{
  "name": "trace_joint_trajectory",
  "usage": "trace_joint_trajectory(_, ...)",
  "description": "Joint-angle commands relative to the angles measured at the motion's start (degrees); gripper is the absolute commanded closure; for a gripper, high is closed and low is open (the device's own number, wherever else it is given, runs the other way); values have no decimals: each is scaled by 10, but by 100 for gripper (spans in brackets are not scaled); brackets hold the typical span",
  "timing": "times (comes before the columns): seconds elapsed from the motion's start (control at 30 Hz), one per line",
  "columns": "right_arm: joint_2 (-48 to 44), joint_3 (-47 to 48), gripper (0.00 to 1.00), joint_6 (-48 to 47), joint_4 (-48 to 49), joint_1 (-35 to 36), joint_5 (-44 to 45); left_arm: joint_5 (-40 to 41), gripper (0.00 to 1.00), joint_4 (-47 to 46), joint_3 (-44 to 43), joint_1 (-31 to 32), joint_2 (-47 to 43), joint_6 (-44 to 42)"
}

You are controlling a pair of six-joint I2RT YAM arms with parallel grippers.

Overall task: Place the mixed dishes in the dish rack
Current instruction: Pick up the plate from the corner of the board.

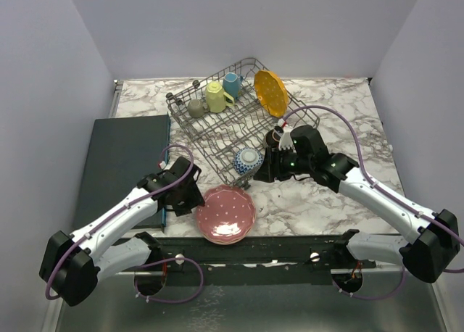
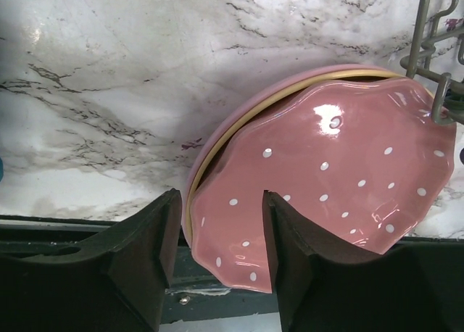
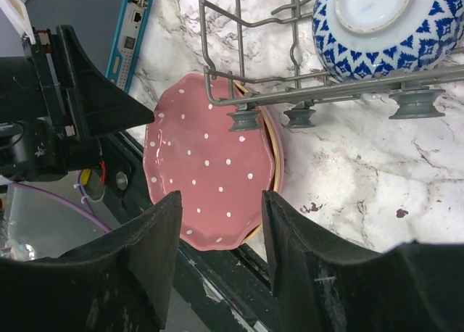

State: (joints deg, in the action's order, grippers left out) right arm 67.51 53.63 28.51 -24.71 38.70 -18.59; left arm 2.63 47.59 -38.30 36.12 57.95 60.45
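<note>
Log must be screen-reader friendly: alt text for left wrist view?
A pink scalloped plate with white dots tops a stack of plates on the marble table, the open fingers of the left gripper framing its near edge. Dish rack wires show at upper right.

You have on hand: one grey wire dish rack (image 1: 217, 133). Three small mugs: blue mug (image 1: 232, 84), yellow mug (image 1: 215, 98), olive mug (image 1: 196, 107). One orange plate (image 1: 270, 93). One blue-patterned bowl (image 1: 248, 159). One stack of three plates (image 1: 225, 213), the topmost pink, scalloped and white-dotted. One dark flat electronics box.
</note>
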Motion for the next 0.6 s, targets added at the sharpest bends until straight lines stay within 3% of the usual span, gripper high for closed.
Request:
trace_joint_trajectory(0.0, -1, -11, 47, 5, 20, 6, -1, -13, 48, -25, 12, 6, 7, 8)
trace_joint_trajectory(0.57, -2, -33, 49, 17, 31, 8, -4, -18, 68, -44, 27, 22, 20, 7)
